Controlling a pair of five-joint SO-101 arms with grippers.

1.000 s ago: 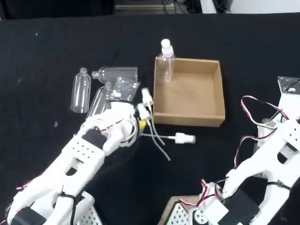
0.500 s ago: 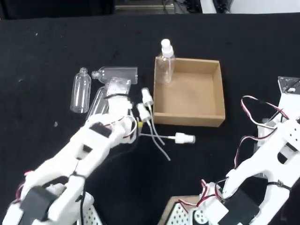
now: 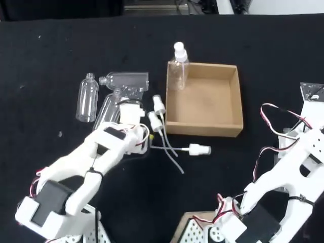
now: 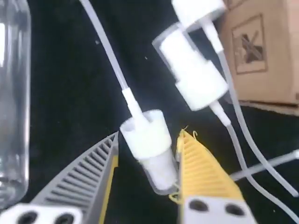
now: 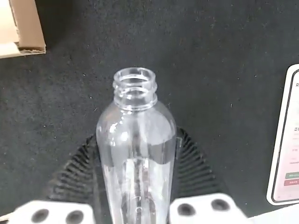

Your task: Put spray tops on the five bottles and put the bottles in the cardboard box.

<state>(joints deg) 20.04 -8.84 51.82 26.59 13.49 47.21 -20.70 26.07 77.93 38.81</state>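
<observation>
My left gripper [image 4: 149, 135] is open around a white spray top [image 4: 150, 148] lying on the black table; the yellow finger [image 4: 201, 172] touches it and the grey finger [image 4: 88, 172] stands just off it. In the high view this gripper [image 3: 147, 137] sits beside two more spray tops [image 3: 158, 105] [image 3: 154, 120], with a third [image 3: 198, 149] to the right. Three uncapped clear bottles [image 3: 87, 97] [image 3: 124, 79] [image 3: 108, 110] lie to the left. A capped bottle [image 3: 178, 68] stands at the cardboard box's [image 3: 202, 126] back left corner. My right gripper [image 5: 135, 154] is shut on an upright uncapped bottle [image 5: 134, 135].
The right arm [image 3: 288, 172] stands at the table's right side, near a flat device [image 3: 312, 91] that is also beside the held bottle [image 5: 285, 154]. A box corner [image 5: 25, 28] lies beyond that bottle. Thin dip tubes [image 3: 172, 154] trail from the spray tops.
The left arm has come down, with hardly any sideways movement, onto the spray top. The right arm has not moved.
</observation>
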